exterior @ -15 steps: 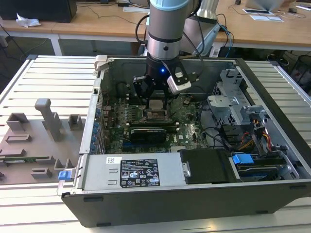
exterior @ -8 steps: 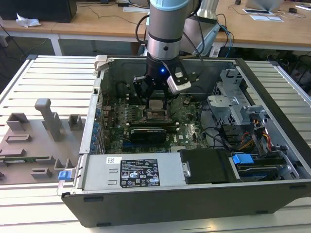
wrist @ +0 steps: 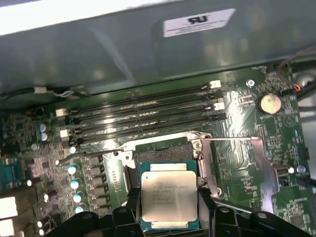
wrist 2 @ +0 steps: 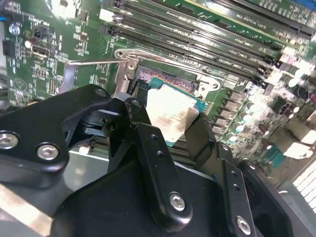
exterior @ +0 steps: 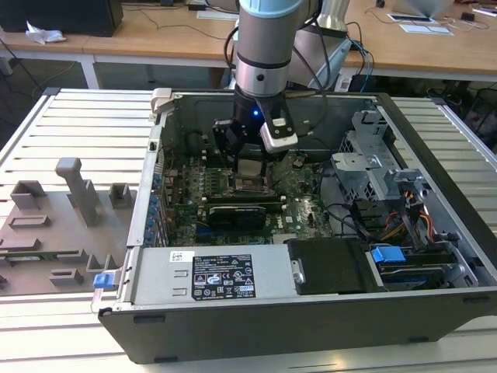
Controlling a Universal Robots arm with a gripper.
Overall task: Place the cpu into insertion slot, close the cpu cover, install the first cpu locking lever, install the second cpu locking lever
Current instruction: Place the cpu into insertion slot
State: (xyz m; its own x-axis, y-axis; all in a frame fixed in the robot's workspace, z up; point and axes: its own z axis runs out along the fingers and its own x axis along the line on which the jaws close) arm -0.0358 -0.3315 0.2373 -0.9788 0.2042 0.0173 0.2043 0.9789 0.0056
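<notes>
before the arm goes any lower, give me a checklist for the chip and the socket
1. Grip on the silvery-grey square cpu: ok, the black gripper clamps two opposite edges.
2. Dark square insertion slot uncovered: ok, its contacts show beyond the chip.
3. Chip square to the slot: ok in the first wrist view, where its edges run parallel with the metal rim.
4. Height of the chip over the slot: cannot tell.
5. Thin silvery lever rods clear of the slot: ok, one sticks out on each side.
</notes>
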